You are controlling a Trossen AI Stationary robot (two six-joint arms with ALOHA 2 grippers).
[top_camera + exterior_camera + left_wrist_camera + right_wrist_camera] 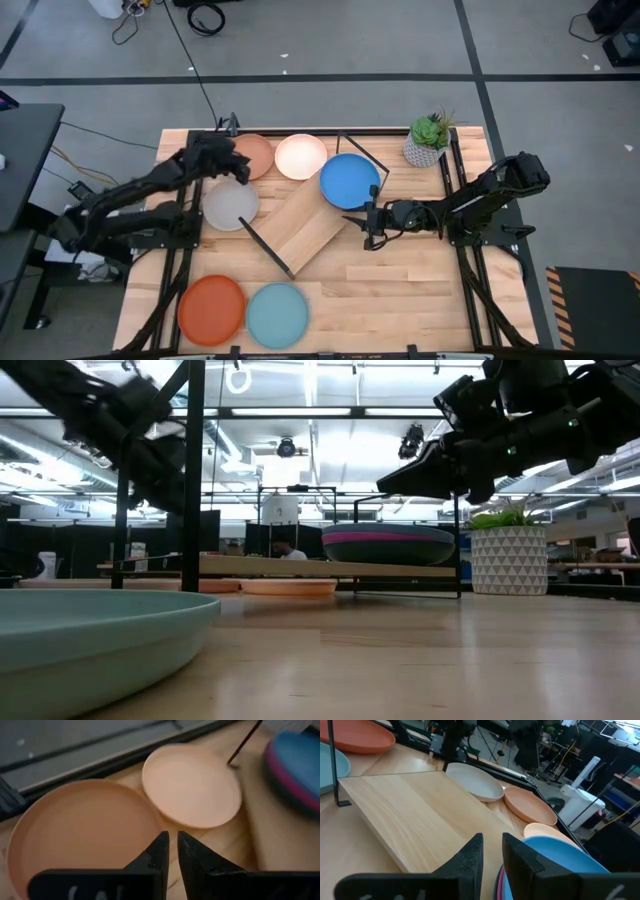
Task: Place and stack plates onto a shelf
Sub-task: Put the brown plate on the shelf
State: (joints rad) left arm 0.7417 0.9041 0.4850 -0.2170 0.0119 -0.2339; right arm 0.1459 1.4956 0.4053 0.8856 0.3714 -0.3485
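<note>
The shelf [305, 228] lies slantwise at mid-table, a light-wood board with black rods. On its far right end sits a stack with the blue plate [350, 180] on top and a magenta plate [385, 537] under it. The salmon plate [80, 830], cream plate [192, 785] and pale grey plate [230, 205] rest on the table at the far left. The orange plate [212, 308] and light blue plate [277, 314] lie at the near edge. My left gripper [173, 845] hovers shut over the salmon plate's rim. My right gripper [492, 847], part open, is raised just near-right of the stack.
A small green plant in a white pot [428, 140] stands at the far right corner, beside the stack. The shelf's black rods [265, 250] stick out at its near-left end. Bare tabletop [400, 290] lies near and right of the shelf.
</note>
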